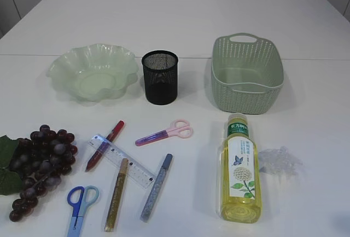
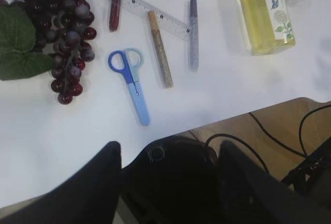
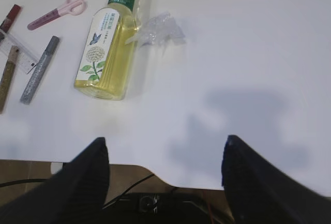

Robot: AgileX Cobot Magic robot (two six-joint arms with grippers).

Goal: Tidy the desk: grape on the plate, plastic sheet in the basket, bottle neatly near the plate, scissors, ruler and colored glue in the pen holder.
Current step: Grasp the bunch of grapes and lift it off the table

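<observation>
A dark grape bunch [image 1: 41,163] lies at the front left, also in the left wrist view [image 2: 59,32]. A green plate [image 1: 93,73], black mesh pen holder [image 1: 160,76] and green basket [image 1: 247,73] stand in a row behind. A yellow bottle [image 1: 238,168] lies flat, with a clear plastic sheet [image 1: 280,160] to its right. Pink scissors [image 1: 164,133], blue scissors [image 1: 79,207], a clear ruler [image 1: 123,161] and red [image 1: 104,145], gold [image 1: 116,194] and silver [image 1: 156,186] glue tubes lie between. My left gripper [image 2: 168,154] and right gripper [image 3: 165,149] are open and empty above the table's front edge.
The table's front edge, wooden floor and black cables [image 2: 269,131] show below both grippers. The bottle [image 3: 106,45] and plastic sheet [image 3: 158,27] also show in the right wrist view. Neither arm shows in the exterior view.
</observation>
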